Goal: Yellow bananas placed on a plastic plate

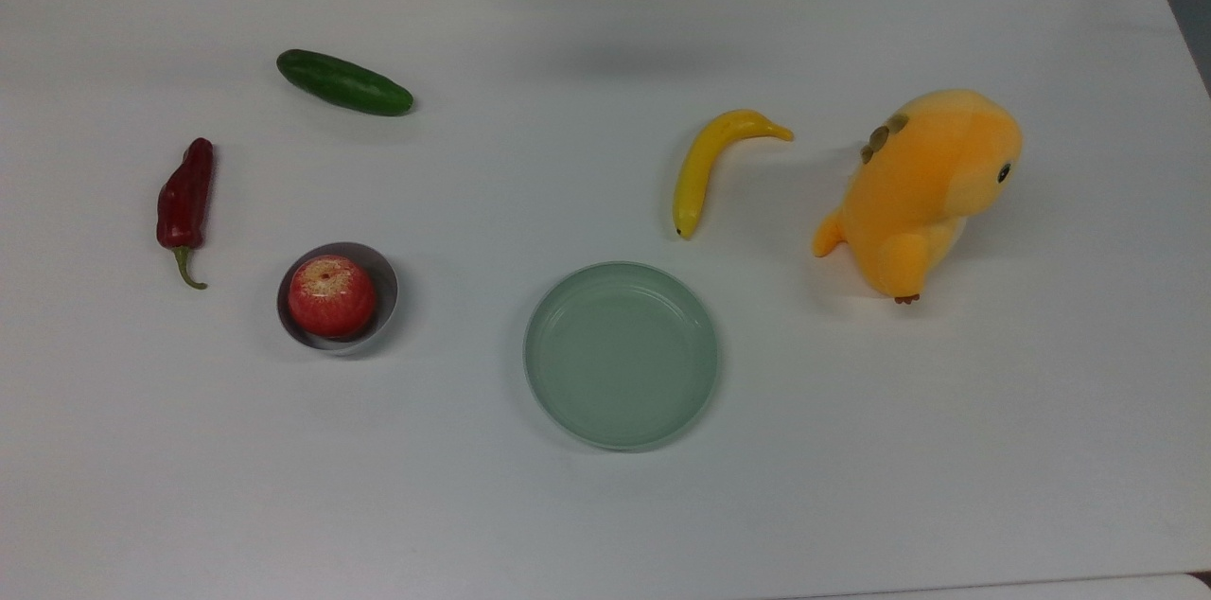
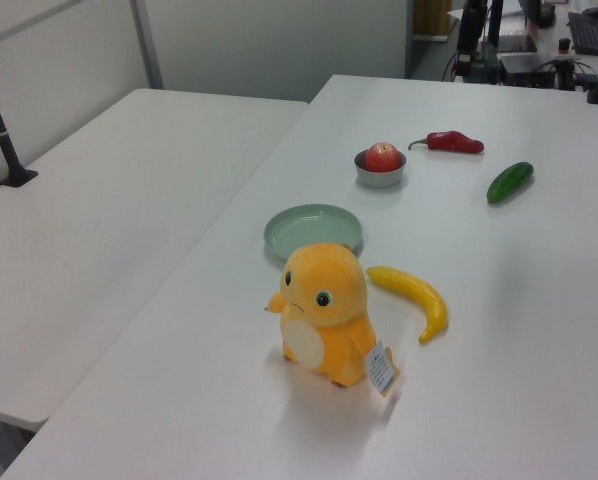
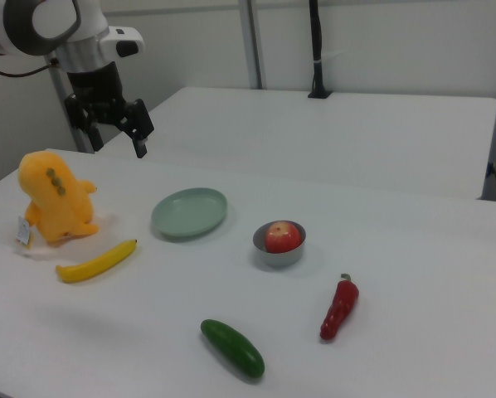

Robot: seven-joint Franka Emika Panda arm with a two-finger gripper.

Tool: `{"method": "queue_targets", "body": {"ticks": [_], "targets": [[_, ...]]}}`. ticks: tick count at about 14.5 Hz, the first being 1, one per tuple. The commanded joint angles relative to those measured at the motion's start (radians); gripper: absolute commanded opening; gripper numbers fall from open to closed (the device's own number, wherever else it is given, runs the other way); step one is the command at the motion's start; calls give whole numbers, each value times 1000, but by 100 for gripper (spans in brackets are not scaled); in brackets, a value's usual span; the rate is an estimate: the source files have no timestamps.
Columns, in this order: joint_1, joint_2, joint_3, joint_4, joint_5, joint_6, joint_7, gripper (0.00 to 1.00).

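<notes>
White matte tabletop [image 1: 605, 505]; a second white table stands beside it in the left view. In the right view the tool [image 3: 125, 124] hangs high above the tabletop, fingers apart, holding nothing. The smooth curved yellow banana [image 1: 705, 167] lies on the tabletop between the shallow round sage-green plate [image 1: 622, 354] and the orange plush toy [image 1: 922, 188], touching neither.
</notes>
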Motion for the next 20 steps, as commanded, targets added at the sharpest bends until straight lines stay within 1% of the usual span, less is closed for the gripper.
{"method": "queue_targets", "body": {"ticks": [1, 7, 10, 14, 15, 17, 18, 20], "targets": [[10, -8, -17, -3, 14, 15, -18, 100], [10, -8, -20, -3, 14, 16, -18, 100], [11, -10, -37, -3, 18, 13, -27, 100], [10, -2, -36, -17, 12, 3, -36, 100], [14, -1, -36, -29, 12, 3, -35, 100], [54, 8, -34, -52, 14, 1, -18, 100], [62, 16, -26, -55, 15, -2, -10, 100], [91, 22, -22, -83, 15, 6, 63, 100]]}}
